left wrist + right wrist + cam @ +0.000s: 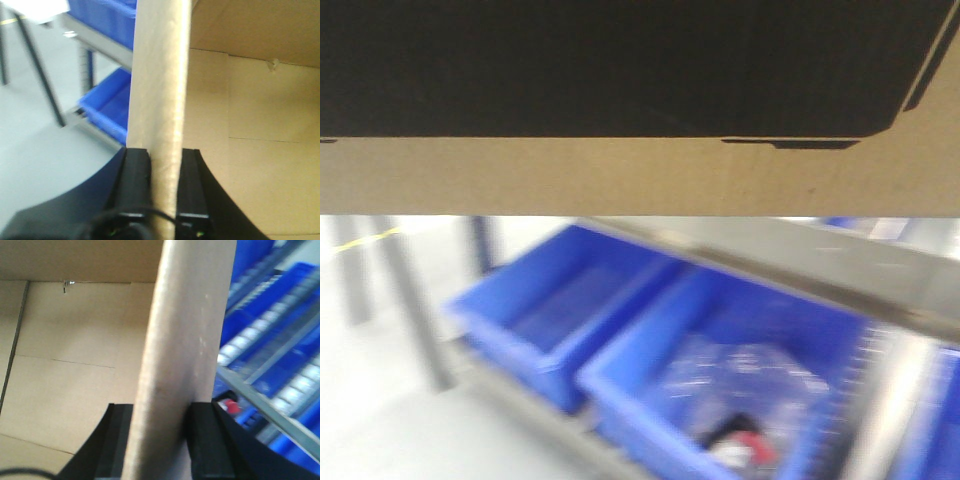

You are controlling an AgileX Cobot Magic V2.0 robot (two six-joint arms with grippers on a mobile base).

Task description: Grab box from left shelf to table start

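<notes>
The box (640, 180), brown cardboard with a black printed panel, fills the top of the front view, held up in front of the left shelf (800, 268). My left gripper (165, 156) is shut on the box's upright side wall (160, 75), one black finger (137, 175) on each face. My right gripper (162, 411) is shut on the opposite wall (190, 315) the same way. Both wrist views show the box's bare brown inside. The table's white corner is in view at the top left of the left wrist view.
Blue plastic bins (570, 300) sit on the rack below the box; one (740, 390) holds clear bags and a red item. Roller tracks (270, 325) and a grey rail (260, 405) lie right of the right gripper. Table legs (415, 310) stand on pale floor at left.
</notes>
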